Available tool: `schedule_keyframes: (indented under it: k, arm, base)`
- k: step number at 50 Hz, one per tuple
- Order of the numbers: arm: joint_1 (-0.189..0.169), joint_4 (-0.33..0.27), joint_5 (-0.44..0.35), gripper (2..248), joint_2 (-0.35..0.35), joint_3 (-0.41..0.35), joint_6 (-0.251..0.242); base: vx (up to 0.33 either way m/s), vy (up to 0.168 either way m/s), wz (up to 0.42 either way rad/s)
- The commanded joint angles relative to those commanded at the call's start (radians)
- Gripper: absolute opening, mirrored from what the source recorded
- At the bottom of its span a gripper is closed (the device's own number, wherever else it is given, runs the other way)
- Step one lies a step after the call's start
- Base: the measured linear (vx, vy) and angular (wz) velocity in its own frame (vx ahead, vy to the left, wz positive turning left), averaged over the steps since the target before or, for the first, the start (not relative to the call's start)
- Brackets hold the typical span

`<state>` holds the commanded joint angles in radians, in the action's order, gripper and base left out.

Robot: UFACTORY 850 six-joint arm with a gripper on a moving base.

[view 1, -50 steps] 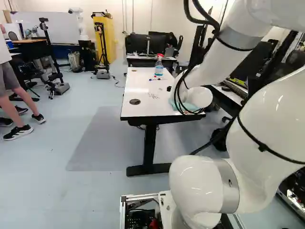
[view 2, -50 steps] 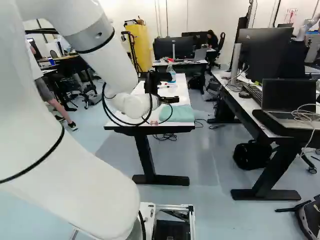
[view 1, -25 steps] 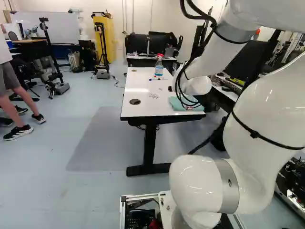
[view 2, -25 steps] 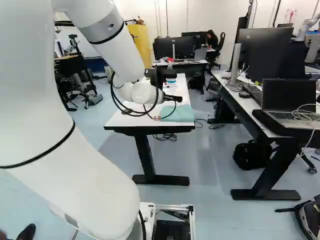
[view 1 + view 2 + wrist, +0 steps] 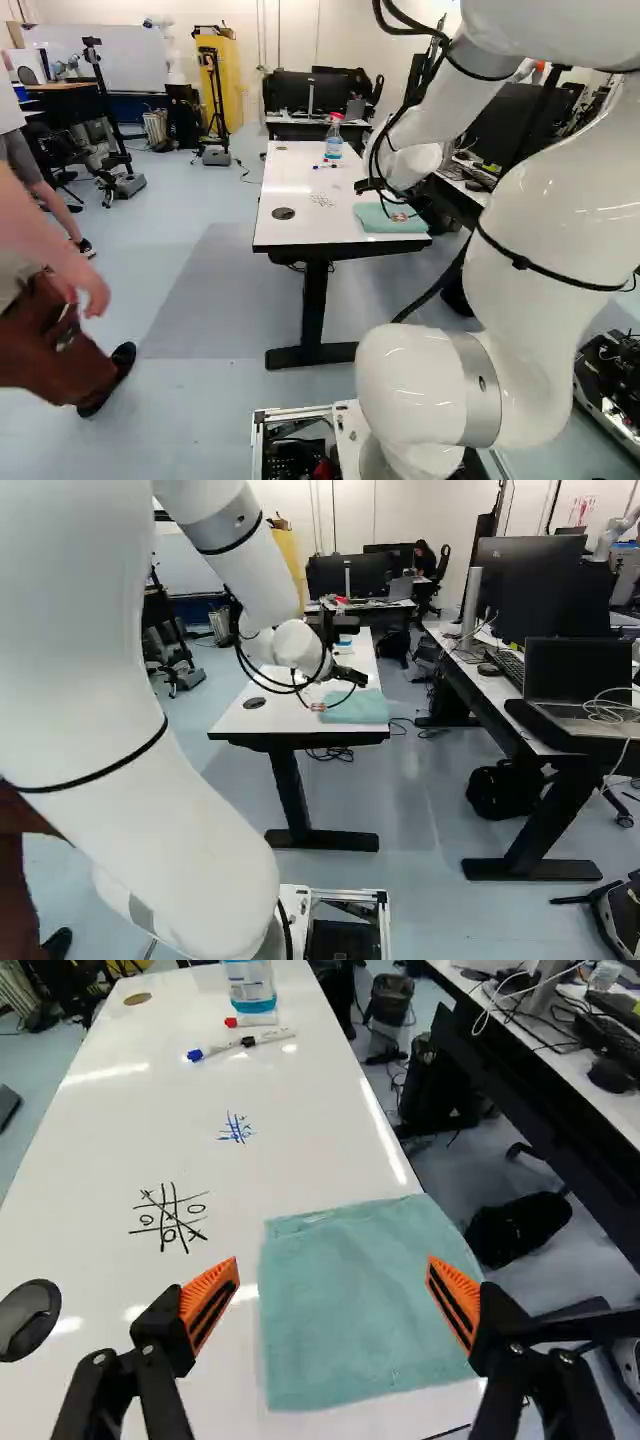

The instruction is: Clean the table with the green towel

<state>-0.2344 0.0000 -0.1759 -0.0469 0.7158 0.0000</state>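
With its two fingers spread wide and nothing pinched, the gripper [image 5: 352, 676] of the white arm [image 5: 185, 810] hangs above the table [image 5: 330, 1150], aimed at the green towel [image 5: 360, 1310]. Seen from the wrist, the towel lies flat below and ahead of the open gripper [image 5: 333, 1295], filling most of the gap between the orange pads [image 5: 212, 1295]. One finger shows just beside the cloth, against bare white tabletop; the other overlaps the opposite side of the towel, toward the neighboring desk [image 5: 478, 685]. A black noughts-and-crosses grid [image 5: 172, 1218] is drawn beside and beyond the towel, with a smaller blue grid [image 5: 237, 1130] farther along. Past both lies a marker [image 5: 225, 1048], near a bottle [image 5: 250, 985] of blue-tinged liquid. At the left of the left base view, a person [image 5: 60, 325] appears near the base, one hand lowered.
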Motion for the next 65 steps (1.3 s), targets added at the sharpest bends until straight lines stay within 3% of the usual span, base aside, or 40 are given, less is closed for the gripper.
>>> schedule_keyframes:
  k: [32,46,65]
  arm:
    - [-0.024,0.000,0.333,247,-0.141,0.175,0.000]
    - [-0.033,0.000,0.333,247,-0.194,0.237,0.000]
    - [-0.033,0.000,0.333,247,-0.194,0.237,0.000]
  base:
    - [0.000,0.000,0.000]
    - [0.000,0.000,0.000]
    - [0.000,0.000,0.000]
